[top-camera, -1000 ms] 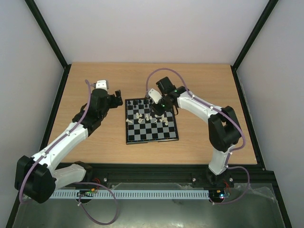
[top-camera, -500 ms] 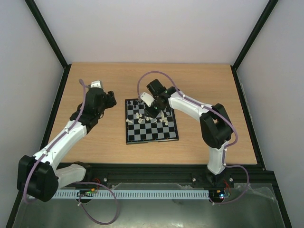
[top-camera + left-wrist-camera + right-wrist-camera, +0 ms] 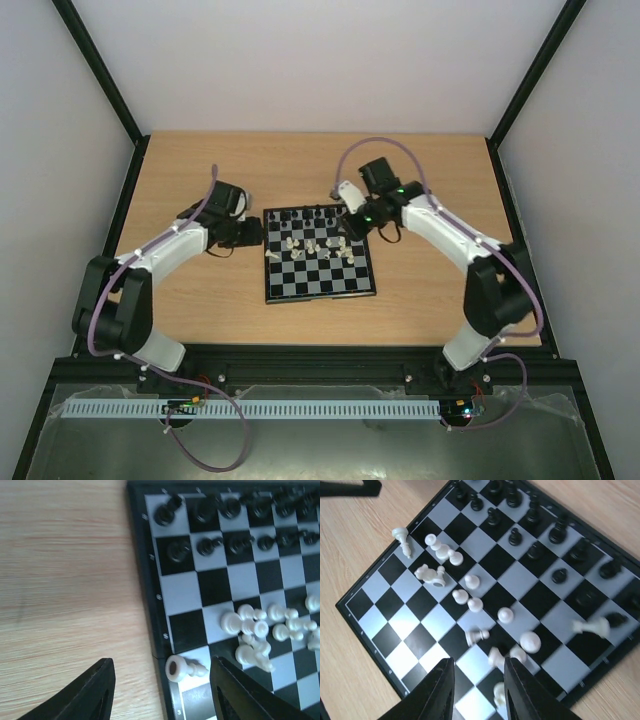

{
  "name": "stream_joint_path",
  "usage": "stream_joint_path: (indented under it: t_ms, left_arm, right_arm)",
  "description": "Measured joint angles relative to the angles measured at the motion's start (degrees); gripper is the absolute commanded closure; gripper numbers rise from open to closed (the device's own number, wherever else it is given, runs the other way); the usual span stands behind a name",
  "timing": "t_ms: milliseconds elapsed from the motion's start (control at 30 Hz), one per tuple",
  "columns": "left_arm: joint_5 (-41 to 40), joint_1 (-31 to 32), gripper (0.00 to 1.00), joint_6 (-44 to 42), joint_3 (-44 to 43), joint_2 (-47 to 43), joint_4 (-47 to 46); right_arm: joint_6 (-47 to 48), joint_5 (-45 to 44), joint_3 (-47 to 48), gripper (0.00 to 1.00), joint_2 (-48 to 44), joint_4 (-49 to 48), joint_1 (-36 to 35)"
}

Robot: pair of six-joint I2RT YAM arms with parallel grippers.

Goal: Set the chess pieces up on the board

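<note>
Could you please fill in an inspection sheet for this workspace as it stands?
Surface: wooden table, with the board at its middle.
Job's things: black pieces along the far rows. White pieces bunched mid-board, several toppled. One toppled piece lies at the board's left edge.
Clutter: nothing seen.
Pincers: left pincer open, straddling the toppled piece. Right pincer open, over white pieces.
Cables: purple cables loop above the table, off the board.
Surroundings: white walls, black frame.
</note>
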State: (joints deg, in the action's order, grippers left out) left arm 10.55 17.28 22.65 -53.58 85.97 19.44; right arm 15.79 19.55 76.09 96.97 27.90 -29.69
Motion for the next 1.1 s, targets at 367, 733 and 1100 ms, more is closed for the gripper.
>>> stream_joint_path:
  t_ms: [367, 733, 1100]
  left_arm:
    - [1.07, 2.34, 0.56, -4.9, -5.75, 7.78, 5.75]
    - [1.03, 4.55, 0.66, -7.23, -11.37, 13.42, 7.76]
    - [-0.04, 8.5, 0.63, -10.05, -12.11, 15.47, 10.05]
  right_arm:
    - [-2.14, 3.63, -18.75, 0.7, -13.97, -7.41, 4.22]
    - [-3.19, 6.27, -20.61, 0.69, -14.08, -11.32, 4.22]
    - [-3.19, 6.56, -21.53, 0.69, -14.14, -11.96, 4.22]
